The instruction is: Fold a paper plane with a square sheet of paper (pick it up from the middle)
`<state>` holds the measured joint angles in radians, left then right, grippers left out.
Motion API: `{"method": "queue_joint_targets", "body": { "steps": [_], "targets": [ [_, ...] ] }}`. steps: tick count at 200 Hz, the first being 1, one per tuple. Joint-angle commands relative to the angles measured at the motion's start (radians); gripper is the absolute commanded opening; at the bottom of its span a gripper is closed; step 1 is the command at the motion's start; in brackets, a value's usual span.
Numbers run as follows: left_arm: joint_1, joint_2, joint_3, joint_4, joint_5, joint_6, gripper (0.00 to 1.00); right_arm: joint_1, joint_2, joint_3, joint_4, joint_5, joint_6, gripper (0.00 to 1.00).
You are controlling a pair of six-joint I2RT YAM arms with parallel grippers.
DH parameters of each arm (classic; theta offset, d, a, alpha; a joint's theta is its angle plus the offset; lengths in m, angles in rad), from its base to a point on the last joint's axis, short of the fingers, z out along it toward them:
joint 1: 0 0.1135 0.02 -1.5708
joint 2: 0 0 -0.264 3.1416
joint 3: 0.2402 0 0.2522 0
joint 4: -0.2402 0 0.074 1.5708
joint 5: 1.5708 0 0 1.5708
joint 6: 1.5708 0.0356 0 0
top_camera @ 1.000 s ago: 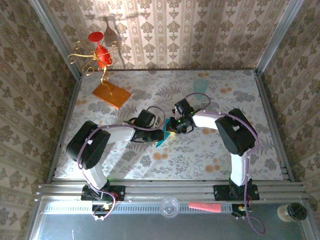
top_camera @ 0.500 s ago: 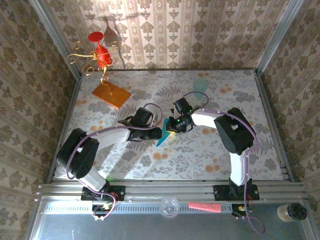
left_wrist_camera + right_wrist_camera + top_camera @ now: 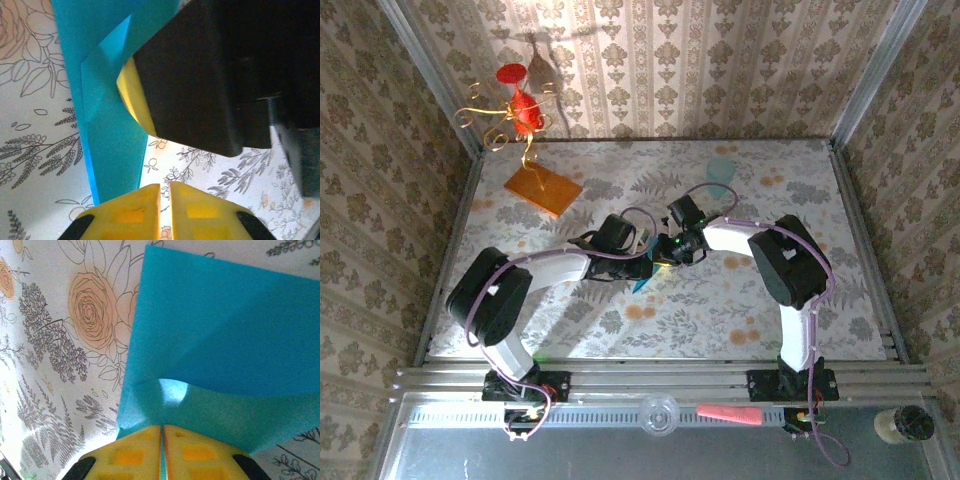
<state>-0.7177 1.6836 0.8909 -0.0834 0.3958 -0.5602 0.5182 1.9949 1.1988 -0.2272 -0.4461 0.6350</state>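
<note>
Our right fingers [image 3: 125, 456] pressed together, pinching crease of folded teal paper sheet [image 3: 225, 350] fanning out ahead. Our left fingers [image 3: 125, 216] nearly touching; sheet just beyond left pad, hold unclear.

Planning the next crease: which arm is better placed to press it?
Probably left: the right gripper is pinching the paper, so it should hold, while the left gripper, shut beside it, looks free.

Paper plane [image 3: 641, 282] mid-worktop [image 3: 740, 300], between left gripper [image 3: 646, 263] and right gripper [image 3: 666, 256]; slab [image 3: 542, 189] behind-left, cup [image 3: 721, 170] behind-right.
</note>
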Motion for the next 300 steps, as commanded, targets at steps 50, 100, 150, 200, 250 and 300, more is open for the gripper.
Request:
{"method": "queue_joint_targets", "body": {
  "steps": [50,100,150,200,250,300],
  "targets": [
    [0.013,0.07,0.034,0.06,0.057,-0.006,0.11,-0.006,0.037,-0.01,-0.044,-0.011,-0.004,0.13],
    [0.013,0.095,0.026,0.06,0.063,-0.008,0.1,-0.007,0.042,-0.007,-0.045,-0.011,-0.001,0.13],
    [0.013,0.107,0.017,0.058,0.064,-0.009,0.1,-0.01,0.042,-0.007,-0.05,-0.008,-0.001,0.13],
    [0.013,0.113,0.001,0.062,0.073,-0.016,0.08,-0.012,0.05,-0.005,-0.062,0.004,-0.001,0.13],
    [0.01,0.113,-0.022,0.066,0.077,-0.021,0.06,-0.014,0.062,0.005,-0.087,0.018,-0.002,0.12],
    [0.007,0.112,-0.042,0.074,0.077,-0.028,0.02,-0.012,0.072,0.01,-0.102,0.026,-0.003,0.11]
  ]
}}
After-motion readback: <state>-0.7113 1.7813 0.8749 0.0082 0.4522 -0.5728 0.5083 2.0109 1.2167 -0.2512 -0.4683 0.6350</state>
